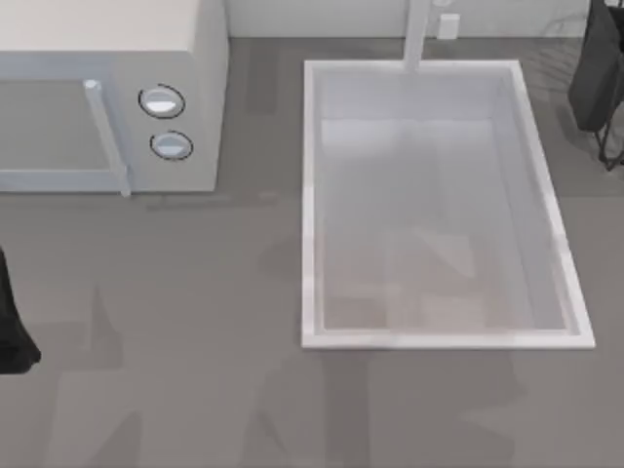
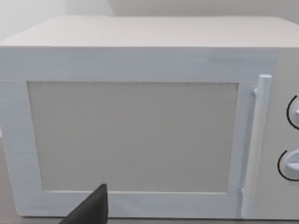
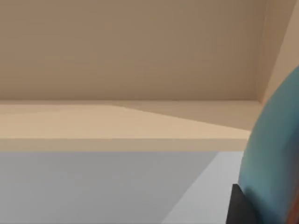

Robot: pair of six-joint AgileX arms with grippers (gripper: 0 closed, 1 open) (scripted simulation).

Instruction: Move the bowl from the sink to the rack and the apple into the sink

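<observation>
The white sink point(image 1: 310, 205) lies right of the table's middle with its tap post point(image 1: 417, 34) at the far rim, and its basin holds nothing. The blue bowl point(image 3: 273, 154) curves close along one edge of the right wrist view, a thin red-brown rim line at its corner. A dark finger point(image 3: 239, 207) of my right gripper presses against it. In the top view the rack is a dark shape at the far right edge. My left arm point(image 1: 10, 336) is parked at the left edge. The apple is out of view.
A white microwave point(image 1: 107, 97) with two knobs and a bar handle stands at the far left, and it faces the left wrist camera point(image 2: 140, 135). Beige wall and ledge surfaces point(image 3: 126, 121) lie behind the bowl. Grey tabletop point(image 1: 195, 322) spreads in front of the microwave and sink.
</observation>
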